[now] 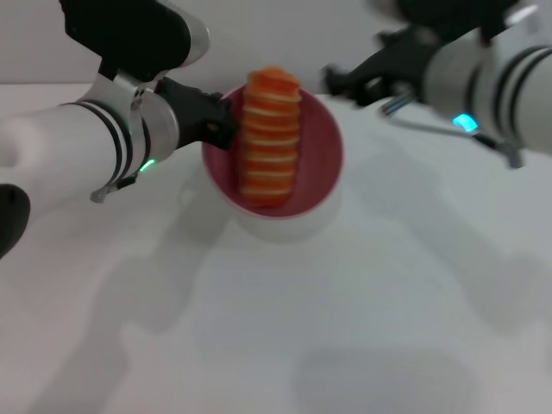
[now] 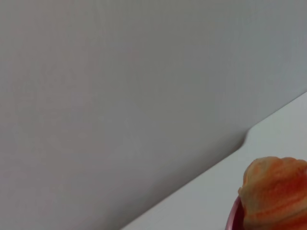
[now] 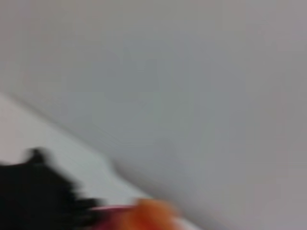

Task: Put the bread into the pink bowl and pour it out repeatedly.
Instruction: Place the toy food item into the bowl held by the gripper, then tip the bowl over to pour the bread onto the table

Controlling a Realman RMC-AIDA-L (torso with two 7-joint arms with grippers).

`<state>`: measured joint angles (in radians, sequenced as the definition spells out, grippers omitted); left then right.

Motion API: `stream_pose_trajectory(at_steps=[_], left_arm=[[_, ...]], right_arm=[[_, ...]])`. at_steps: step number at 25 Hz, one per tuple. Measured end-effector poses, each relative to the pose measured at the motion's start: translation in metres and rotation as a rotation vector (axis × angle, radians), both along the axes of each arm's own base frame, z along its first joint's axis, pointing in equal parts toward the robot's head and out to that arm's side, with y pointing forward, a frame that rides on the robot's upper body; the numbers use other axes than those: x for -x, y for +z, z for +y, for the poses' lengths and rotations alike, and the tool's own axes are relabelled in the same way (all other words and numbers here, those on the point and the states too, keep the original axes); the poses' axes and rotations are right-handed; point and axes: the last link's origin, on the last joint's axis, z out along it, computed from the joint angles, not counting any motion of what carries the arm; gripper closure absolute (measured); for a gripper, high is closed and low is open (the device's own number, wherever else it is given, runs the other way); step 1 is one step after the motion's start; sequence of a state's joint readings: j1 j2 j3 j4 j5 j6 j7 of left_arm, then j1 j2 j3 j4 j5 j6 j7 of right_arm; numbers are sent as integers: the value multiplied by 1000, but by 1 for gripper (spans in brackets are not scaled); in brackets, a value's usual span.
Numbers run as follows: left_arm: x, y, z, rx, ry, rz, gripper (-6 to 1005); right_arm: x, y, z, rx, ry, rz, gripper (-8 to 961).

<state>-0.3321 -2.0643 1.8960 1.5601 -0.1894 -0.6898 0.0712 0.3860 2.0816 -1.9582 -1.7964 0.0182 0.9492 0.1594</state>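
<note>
Pink bowl: held up above the white desk by the left pincer, a little toward 12 o'clock from the head view's centre; round, deep and glossy, its mouth tipping toward the camera. A sliver of its rim is also showing in the left wrist view.

Bread: lying inside the bowl, long axis running 12 to 6 o'clock, orange and cream stripes facing up. Its 12 o'clock end is poking out past the far rim; its 6 o'clock end is resting against the inner wall near the near rim. One orange end is filling a corner of the left wrist view; in the right wrist view it is showing only as an orange blur.

Left pincer: reaching in from 9 o'clock, its black tip meeting the bowl's rim at the 9 o'clock side. It is looking closed on that rim, though the fingers themselves are mostly hiding behind the black housing. The same dark shape is appearing close up in the right wrist view.

Right pincer: hovering at about 2 o'clock from the bowl, just beyond the rim and apart from it, holding nothing. Motion blur is smearing it, so I cannot tell whether its fingers are spread or together.

Desk: plain white, carrying soft shadows of both arms.

Wall: plain grey, filling most of both wrist views.
</note>
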Motion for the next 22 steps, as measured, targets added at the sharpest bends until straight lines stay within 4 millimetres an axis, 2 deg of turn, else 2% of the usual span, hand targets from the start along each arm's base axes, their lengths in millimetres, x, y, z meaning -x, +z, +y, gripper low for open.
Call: stream_pose_trajectory(at_steps=[3,7,10,12,18,20,21,22], left_arm=[[4,3,1,-26,-16,35,959],[7,6,2,-50,-33,56,959],[6,8,3,-77,-74,74,959],[5,6,3,-95,-116,93,959],[2,-3,-7,-129,-257,153,958],[2,-4,-10,-137,-287,166,958],[2,-4,-10,-137,-287,166,958],[6,-10,-17,-162,-393,208,958]], right_arm=[[-14,26,4,-118,-55,30,238],[-43,60,10,-229,-139,53,203],[-66,68,9,-256,-189,44,245],[-74,67,7,-260,-200,50,273],[-87,55,5,-234,-226,44,466],[-89,50,4,-219,-229,38,709],[-88,48,5,-213,-229,39,729],[-88,47,5,-206,-229,40,750]])
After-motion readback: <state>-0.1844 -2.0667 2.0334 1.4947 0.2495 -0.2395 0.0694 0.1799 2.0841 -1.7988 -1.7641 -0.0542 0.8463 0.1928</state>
